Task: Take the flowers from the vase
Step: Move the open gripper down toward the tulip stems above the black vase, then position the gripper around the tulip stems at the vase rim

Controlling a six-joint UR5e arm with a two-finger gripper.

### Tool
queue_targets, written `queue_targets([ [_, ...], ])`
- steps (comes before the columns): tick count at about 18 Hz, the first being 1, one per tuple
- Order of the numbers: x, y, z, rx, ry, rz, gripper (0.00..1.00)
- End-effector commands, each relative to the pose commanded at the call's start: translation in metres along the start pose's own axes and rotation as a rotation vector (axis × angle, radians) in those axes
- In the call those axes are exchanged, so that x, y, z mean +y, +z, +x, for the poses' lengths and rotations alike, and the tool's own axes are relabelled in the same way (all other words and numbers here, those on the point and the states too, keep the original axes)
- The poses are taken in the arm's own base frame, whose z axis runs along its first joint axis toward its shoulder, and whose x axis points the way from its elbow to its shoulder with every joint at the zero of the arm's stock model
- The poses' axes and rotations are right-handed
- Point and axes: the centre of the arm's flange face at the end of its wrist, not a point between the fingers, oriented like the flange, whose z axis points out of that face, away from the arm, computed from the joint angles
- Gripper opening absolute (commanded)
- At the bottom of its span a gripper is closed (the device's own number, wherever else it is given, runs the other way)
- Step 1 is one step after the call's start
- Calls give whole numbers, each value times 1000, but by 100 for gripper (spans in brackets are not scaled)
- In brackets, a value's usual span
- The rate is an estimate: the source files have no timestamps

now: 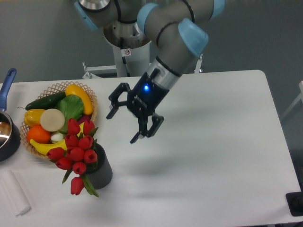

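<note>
You are looking down at a white desk (213, 156) from a fixed camera. Your gripper (122, 126) hangs above the desk with its jaws released and spread wide, nothing between them; a blue light glows on its body. It points down and toward the left, to the right of the flowers and apart from them. The flowers (75, 149), a bunch of red tulip buds with green leaves, stand in the vase (102, 172) near the desk's front left. The buds cover the vase's mouth, so you can see only part of its rim, and one bud droops down its front. Just behind the vase, touching or nearly touching the bunch, sits a wicker basket (57, 87) of fruit and vegetables. A dark pot (7, 137) with a blue handle is cut off by the left edge. The arm's upper part runs out of the top of the view
</note>
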Motion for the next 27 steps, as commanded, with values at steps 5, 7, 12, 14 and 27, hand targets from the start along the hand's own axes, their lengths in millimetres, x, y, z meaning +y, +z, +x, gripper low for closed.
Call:
queue_targets([
  [5, -4, 14, -7, 41, -2, 92, 100],
  [7, -3, 26, -7, 62, -3, 89, 100],
  [12, -6, 32, -10, 68, 9, 89, 100],
  [14, -5, 38, -13, 72, 13, 89, 100],
  [27, -9, 65, -16, 95, 48, 89, 100],
])
